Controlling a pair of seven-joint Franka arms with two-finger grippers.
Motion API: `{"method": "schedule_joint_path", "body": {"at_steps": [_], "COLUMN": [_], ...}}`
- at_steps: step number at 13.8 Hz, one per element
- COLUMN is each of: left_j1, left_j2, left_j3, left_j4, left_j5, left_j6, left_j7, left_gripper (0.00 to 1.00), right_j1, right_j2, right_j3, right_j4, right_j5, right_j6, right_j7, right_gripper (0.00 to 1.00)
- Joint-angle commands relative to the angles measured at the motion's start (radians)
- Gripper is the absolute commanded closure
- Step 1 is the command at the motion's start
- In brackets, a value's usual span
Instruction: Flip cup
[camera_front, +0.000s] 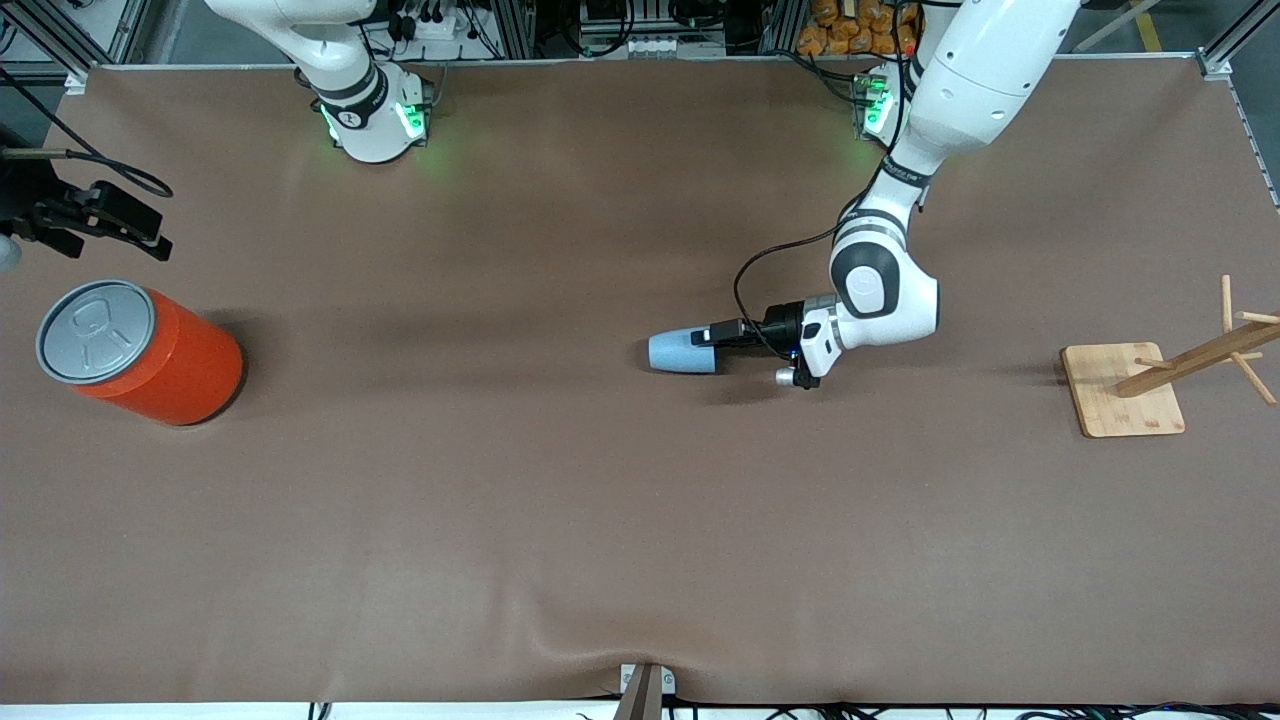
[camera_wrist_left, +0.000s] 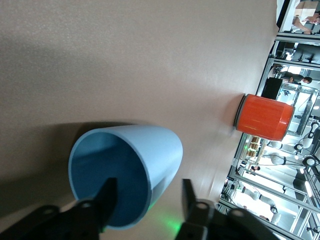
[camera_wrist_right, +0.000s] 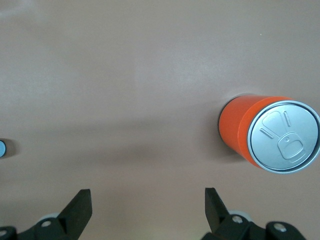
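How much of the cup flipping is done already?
Reaching it looks done: the left gripper is at the cup, which lies on its side on the table. In hand: one finger is inside the rim, the other outside, not yet squeezed. Left: gripping it and turning it over. The right gripper waits open near the orange can.

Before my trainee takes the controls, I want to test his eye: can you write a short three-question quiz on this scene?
1. True or false: the cup stands upright.
2. How does the left end effector meet the cup? A) clear of it B) one finger inside the rim, one outside C) clamped on its base
3. What does the open right end effector hang above the table beside?

Key: 1. False, it lies on its side. 2. B. 3. The orange can, at the right arm's end of the table; that arm waits.
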Motion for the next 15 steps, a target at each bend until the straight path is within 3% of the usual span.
{"method": "schedule_joint_path", "body": {"at_steps": [1,3,12,15], "left_j1": [-0.008,-0.008,-0.023,0.007], "left_j2": [0.013,0.013,-0.082,-0.115], "left_j3": [0.000,0.000,0.003,0.012], "left_j4": [0.014,0.017,0.018,0.015], "left_j5": [-0.028,-0.028,-0.006,0.163], "left_j6": [0.020,0.022,0.135,0.135], "left_j7": [0.022,0.022,-0.059,-0.146], "left_gripper": [0.72,1.00,1.00,1.00], "right_j1": [-0.004,-0.004,-0.004,-0.007], "right_j2": [0.014,0.014,0.014,0.014], "right_j3": [0.000,0.000,0.000,-0.002], "right_j4": [0.027,0.027,0.027,0.025], "right_j5": [-0.012,-0.010,-0.006,-0.004], "right_j6": [-0.010,-0.018,-0.018,-0.019], "right_j7": [-0.015,-0.015,-0.012,-0.012], "right_gripper": [0.00,0.00,0.00,0.00]}}
